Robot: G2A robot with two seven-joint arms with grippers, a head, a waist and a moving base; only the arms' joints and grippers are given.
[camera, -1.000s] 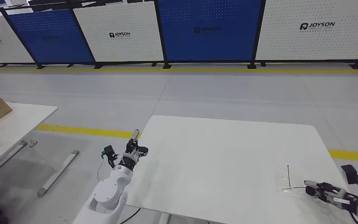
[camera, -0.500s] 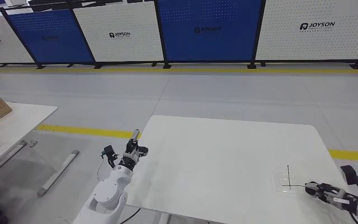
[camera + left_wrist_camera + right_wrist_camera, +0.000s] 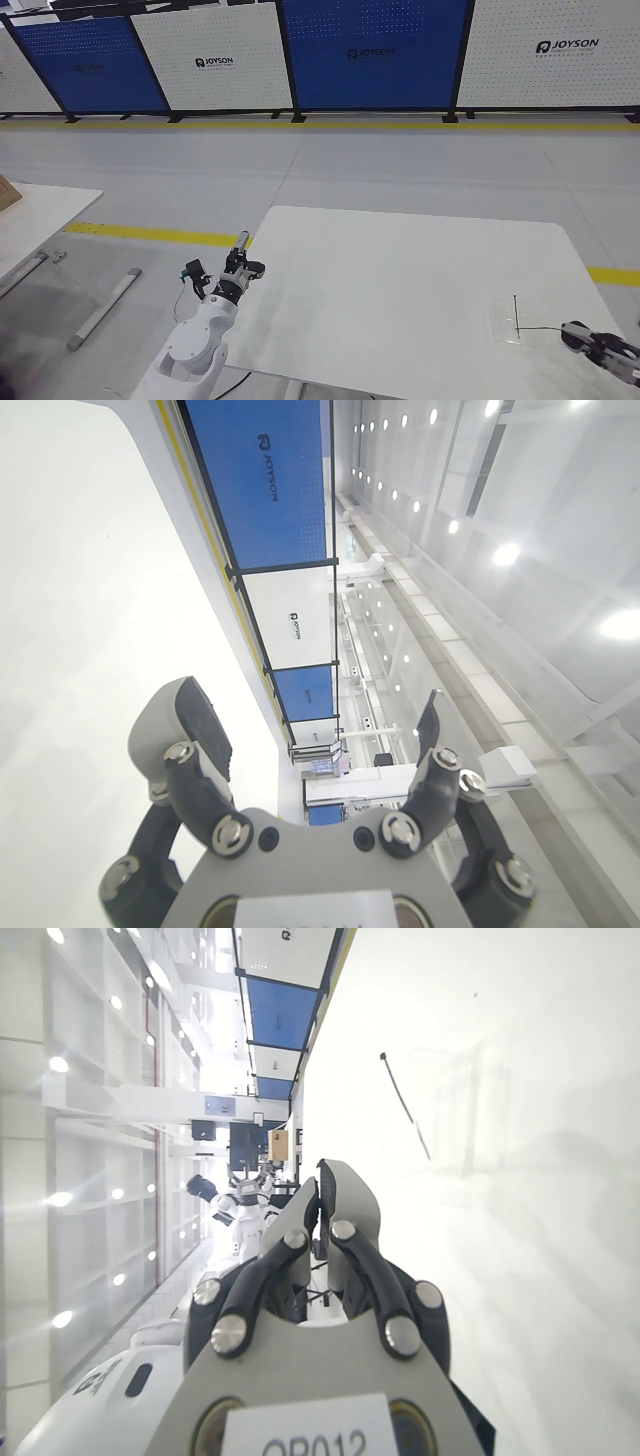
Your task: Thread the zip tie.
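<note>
A thin black zip tie (image 3: 515,310) lies on the white table (image 3: 400,260) near its front right corner, partly over a clear plate (image 3: 503,322). A separate fine black strand (image 3: 540,329) sticks out sideways from my right gripper (image 3: 566,332), which is shut and seems to pinch that strand. In the right wrist view the zip tie (image 3: 400,1095) lies ahead of the shut right gripper (image 3: 320,1173), its small head at the far end. My left gripper (image 3: 320,710) is open and holds nothing. It sits at the table's left edge (image 3: 240,245), far from the tie.
The tabletop is bare between the two arms. A second white table (image 3: 40,215) stands off to the left, across a floor gap. Blue and white partition panels (image 3: 370,55) line the far side beyond a yellow floor line.
My right gripper has risen a little, and the black strand at its fingertips has followed it. The left arm has not moved.
</note>
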